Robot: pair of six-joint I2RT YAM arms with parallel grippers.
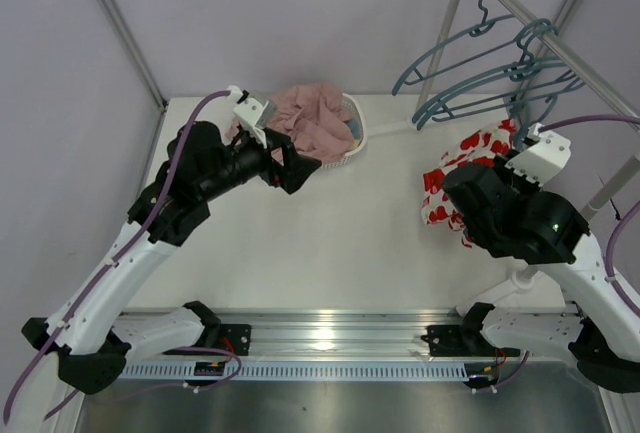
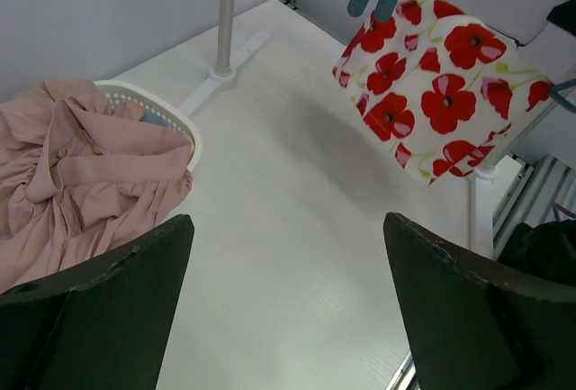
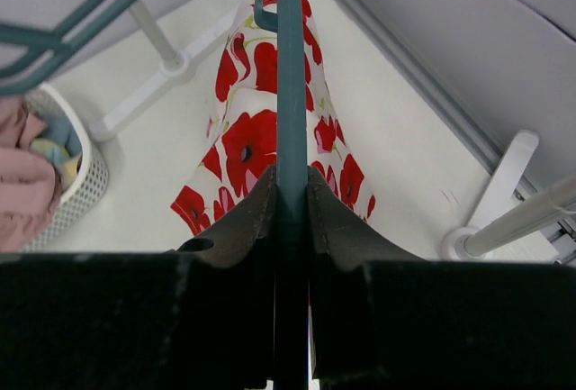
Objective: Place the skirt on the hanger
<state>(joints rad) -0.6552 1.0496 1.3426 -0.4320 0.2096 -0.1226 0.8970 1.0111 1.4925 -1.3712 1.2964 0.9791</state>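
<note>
The skirt point(image 1: 462, 165), white with red poppies, hangs draped over a teal-grey hanger point(image 3: 291, 75) at the right, above the table. It also shows in the left wrist view point(image 2: 432, 93) and in the right wrist view point(image 3: 247, 142). My right gripper point(image 3: 291, 181) is shut on the hanger's thin bar, with the skirt hanging just beyond the fingertips. In the top view the right gripper point(image 1: 478, 191) covers most of that hanger. My left gripper point(image 1: 298, 169) is open and empty above the table beside the basket; its jaws stand wide apart in the left wrist view point(image 2: 288, 228).
A white basket point(image 1: 357, 125) at the back holds a dusty-pink garment point(image 1: 312, 118), also in the left wrist view point(image 2: 81, 174). Several more teal hangers point(image 1: 480, 73) hang from the metal rail point(image 1: 575, 53) at the back right. The rack's post and foot point(image 2: 222, 66) stand on the table.
</note>
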